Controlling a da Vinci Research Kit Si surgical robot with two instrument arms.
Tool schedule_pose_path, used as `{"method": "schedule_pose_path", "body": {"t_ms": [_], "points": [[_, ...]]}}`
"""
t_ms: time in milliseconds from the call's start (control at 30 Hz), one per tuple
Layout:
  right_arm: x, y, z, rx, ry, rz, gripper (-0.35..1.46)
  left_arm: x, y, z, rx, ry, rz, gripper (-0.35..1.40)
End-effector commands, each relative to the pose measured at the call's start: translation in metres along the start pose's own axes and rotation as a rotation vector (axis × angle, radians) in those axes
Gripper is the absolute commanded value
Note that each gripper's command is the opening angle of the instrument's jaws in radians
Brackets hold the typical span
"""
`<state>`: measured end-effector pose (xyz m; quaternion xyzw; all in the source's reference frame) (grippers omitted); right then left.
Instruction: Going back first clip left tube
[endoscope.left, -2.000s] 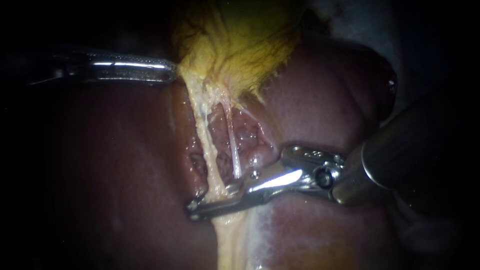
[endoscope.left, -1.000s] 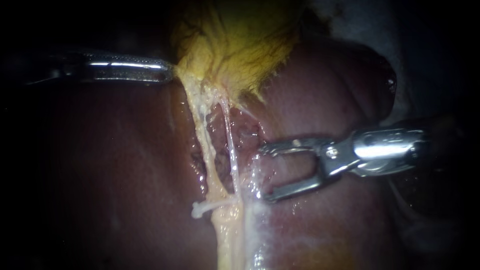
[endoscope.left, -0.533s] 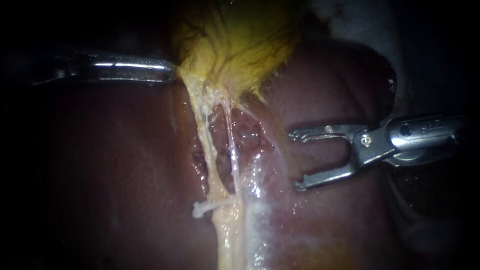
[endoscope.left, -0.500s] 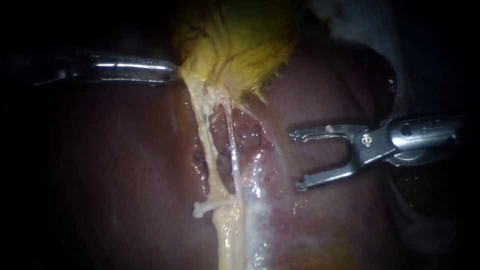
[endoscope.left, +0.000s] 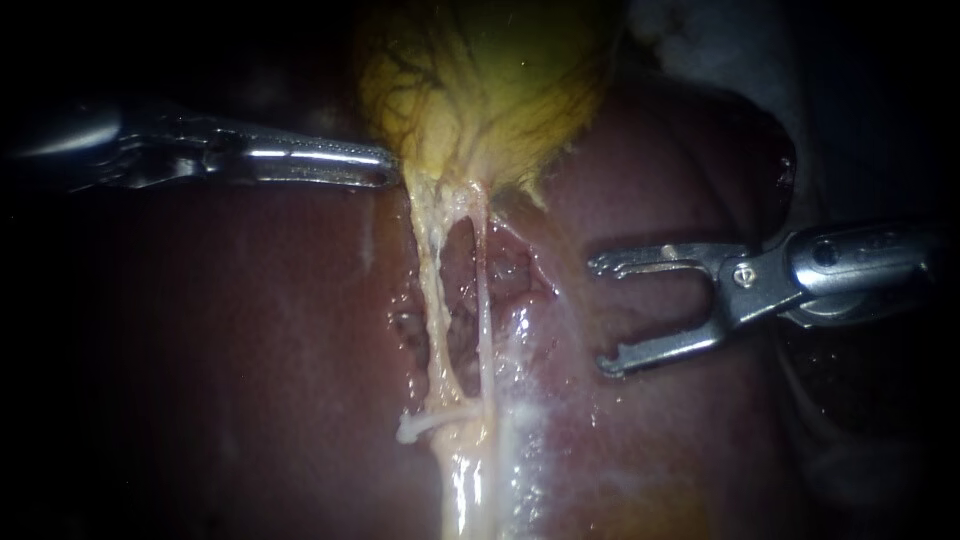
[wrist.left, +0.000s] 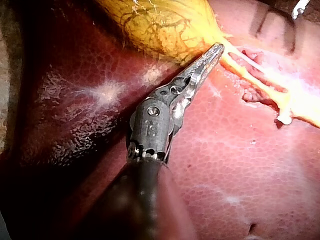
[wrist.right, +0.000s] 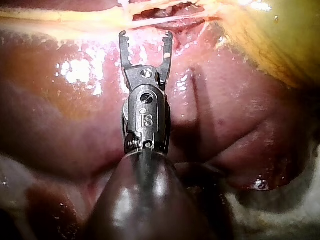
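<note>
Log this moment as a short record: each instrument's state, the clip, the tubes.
left instrument: end effector shut on gallbladder, at its neck
right instrument: end effector open, empty, over liver, apart from both tubes
clip: white, across low end of left tube
right tube: thin, beside left tube, gap between them

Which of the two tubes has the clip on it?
The left tube, the thicker, yellowish one: the white clip crosses its lower end. The thin right tube beside it shows no clip.
</note>
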<state>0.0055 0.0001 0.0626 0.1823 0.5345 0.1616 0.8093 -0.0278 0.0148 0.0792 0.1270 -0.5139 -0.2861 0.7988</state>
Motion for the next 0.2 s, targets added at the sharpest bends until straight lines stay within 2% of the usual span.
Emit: {"method": "schedule_pose_path", "body": {"t_ms": [33,200], "points": [[0.0,0.0,0.0,0.0,0.0,0.0,0.6,-0.0001,0.0,-0.0001,0.002,0.0,-0.001,-0.35],[0.0,-0.0001,0.0005,0.015,0.001,0.0,0.6,-0.0002,0.0,-0.0003,0.004,0.0,-0.001,-0.35]]}}
